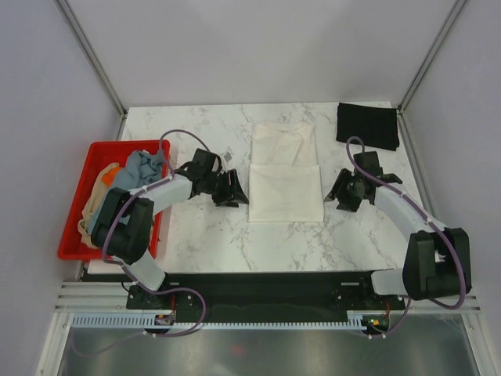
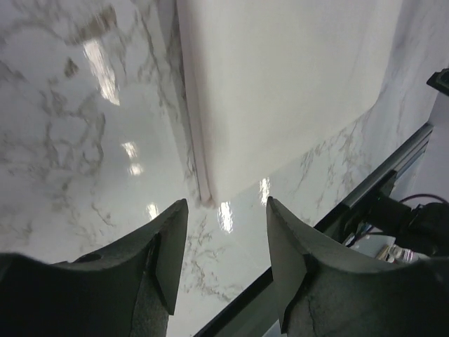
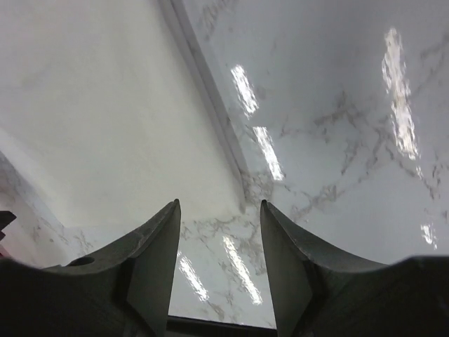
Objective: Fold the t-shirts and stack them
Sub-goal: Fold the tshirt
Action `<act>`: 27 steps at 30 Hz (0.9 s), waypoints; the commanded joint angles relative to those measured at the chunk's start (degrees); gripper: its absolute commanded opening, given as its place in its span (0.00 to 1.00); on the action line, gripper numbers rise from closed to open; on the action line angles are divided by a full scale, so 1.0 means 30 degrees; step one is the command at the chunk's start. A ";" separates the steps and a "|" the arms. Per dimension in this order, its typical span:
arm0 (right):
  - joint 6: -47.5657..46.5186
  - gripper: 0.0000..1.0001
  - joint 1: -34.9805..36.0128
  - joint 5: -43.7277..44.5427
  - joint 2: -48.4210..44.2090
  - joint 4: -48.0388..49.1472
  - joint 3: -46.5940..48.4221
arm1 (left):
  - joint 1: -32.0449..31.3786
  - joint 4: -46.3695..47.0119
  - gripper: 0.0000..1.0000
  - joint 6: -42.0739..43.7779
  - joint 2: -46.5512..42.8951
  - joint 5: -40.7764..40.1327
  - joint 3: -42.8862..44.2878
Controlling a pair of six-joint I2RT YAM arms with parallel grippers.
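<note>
From above, the cream shirt [image 1: 286, 174] lay folded at centre frame, between my left claw [image 1: 235, 193] and right claw [image 1: 339, 196]. Left wrist: jaws stood apart, empty, cream shirt [image 2: 280, 84] upper right. Right wrist: jaws apart, empty, cream shirt [image 3: 105, 105] upper left.

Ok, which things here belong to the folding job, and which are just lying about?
Job:
cream-white shirt, folded mid-table
black shirt, folded at the far right corner
grey-blue shirt, orange shirt, tan shirt, heaped in the red crate

Not the job:
red crate, only holding shirts
marble table
</note>
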 commanded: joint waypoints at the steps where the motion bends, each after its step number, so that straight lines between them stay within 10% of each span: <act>1: 0.2347 0.57 -0.0001 -0.0208 -0.2153 -0.0342 -0.2297 | -0.1418 0.0394 0.57 -0.1307 -0.1396 -0.0065 -0.2208; 19: 0.3873 0.55 0.0936 -0.1032 -0.0990 0.4086 -0.5939 | -0.3007 0.4380 0.57 -0.5469 0.0328 -0.1208 -0.4091; 27: 0.3757 0.35 0.1024 0.0464 -0.0668 0.4789 -0.6993 | -0.3036 0.4438 0.46 -0.6172 0.0387 -0.2556 -0.4530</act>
